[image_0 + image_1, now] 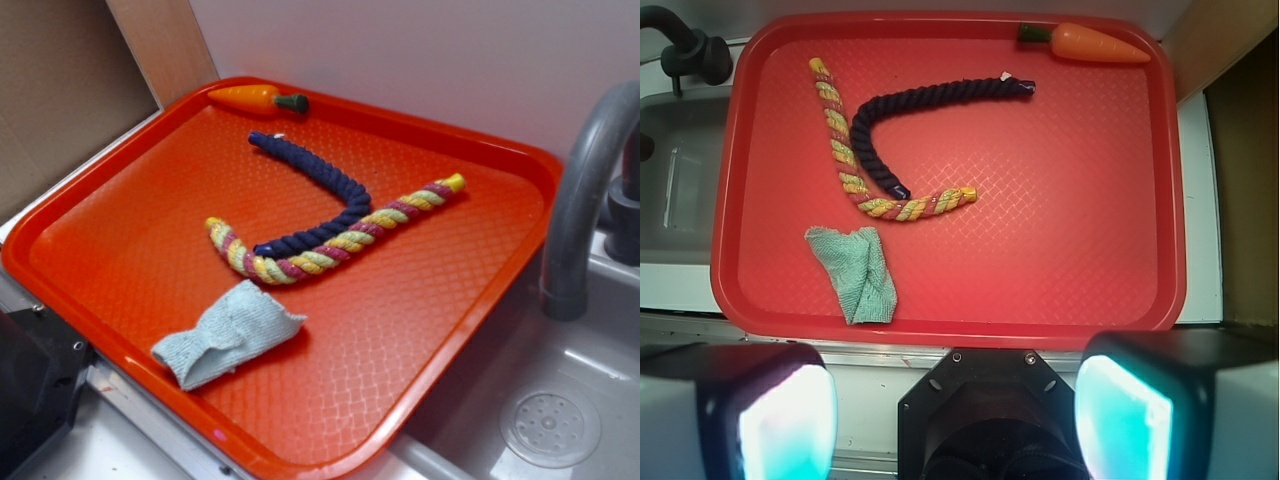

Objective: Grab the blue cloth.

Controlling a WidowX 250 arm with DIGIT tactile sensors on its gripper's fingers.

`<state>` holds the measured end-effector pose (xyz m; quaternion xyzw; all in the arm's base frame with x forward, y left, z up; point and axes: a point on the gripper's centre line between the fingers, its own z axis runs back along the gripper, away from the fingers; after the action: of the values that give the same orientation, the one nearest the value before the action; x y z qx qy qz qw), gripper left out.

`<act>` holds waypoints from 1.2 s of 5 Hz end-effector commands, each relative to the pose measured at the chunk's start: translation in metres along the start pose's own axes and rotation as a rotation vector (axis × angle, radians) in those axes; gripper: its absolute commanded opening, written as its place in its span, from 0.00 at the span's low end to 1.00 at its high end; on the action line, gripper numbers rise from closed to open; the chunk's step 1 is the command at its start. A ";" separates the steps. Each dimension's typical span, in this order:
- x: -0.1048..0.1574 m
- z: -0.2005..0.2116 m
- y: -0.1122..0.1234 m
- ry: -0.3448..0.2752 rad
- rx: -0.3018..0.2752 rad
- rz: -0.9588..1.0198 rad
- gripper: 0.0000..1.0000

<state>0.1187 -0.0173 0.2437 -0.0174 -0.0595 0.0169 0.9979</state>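
Note:
The blue cloth [228, 333] is a crumpled pale blue-grey rag lying on the orange-red tray [100, 290], close to its front rim. In the wrist view the blue cloth [858, 272] sits at the lower left of the tray [1060, 200]. My gripper [955, 420] hangs high over the counter just outside that rim, to the right of the cloth. It is open: the two fingers [785, 425] with glowing cyan pads stand wide apart with nothing between them. The gripper does not show in the exterior view.
On the tray lie a dark navy rope [910, 110], a yellow-red-green rope [845, 160] curled around it, and a toy carrot [1095, 43] at the far rim. A grey faucet [585, 190] and sink [560, 400] adjoin the tray. A black object [30, 400] sits by the near corner.

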 end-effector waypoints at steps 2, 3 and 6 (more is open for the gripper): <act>0.011 -0.053 -0.031 0.022 0.033 0.016 1.00; 0.000 -0.104 -0.061 -0.004 0.074 -0.015 1.00; -0.014 -0.215 -0.078 0.063 0.057 -0.173 1.00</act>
<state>0.1299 -0.1009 0.0261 0.0260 -0.0151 -0.0692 0.9971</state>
